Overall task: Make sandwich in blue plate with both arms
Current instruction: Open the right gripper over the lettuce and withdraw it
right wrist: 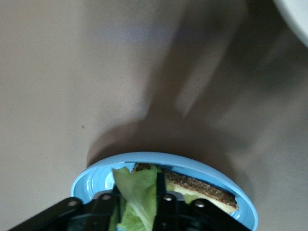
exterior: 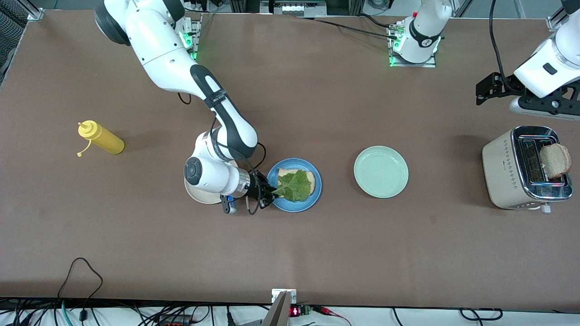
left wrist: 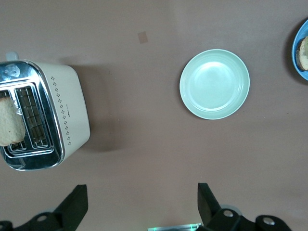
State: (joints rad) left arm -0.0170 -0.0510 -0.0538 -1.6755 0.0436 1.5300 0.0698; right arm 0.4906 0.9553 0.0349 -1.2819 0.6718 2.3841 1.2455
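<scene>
The blue plate (exterior: 317, 192) (right wrist: 94, 180) holds one bread slice (exterior: 286, 172) (right wrist: 202, 186) with a green lettuce leaf (exterior: 297, 184) (right wrist: 139, 202) lying on it. My right gripper (exterior: 273, 192) (right wrist: 136, 190) is low at the plate's rim, on the right arm's side. Its fingers stand slightly apart on either side of the leaf's stem end. A second bread slice (exterior: 555, 160) (left wrist: 9, 122) sticks out of the toaster (exterior: 507, 167) (left wrist: 67, 115). My left gripper (exterior: 487, 90) (left wrist: 142, 190) waits open and empty above the table beside the toaster.
A pale mint-green plate (exterior: 380, 172) (left wrist: 214, 84) lies between the blue plate and the toaster. A cream plate (exterior: 199, 194) is partly hidden under the right arm's wrist. A yellow squeeze bottle (exterior: 100, 138) lies on its side toward the right arm's end.
</scene>
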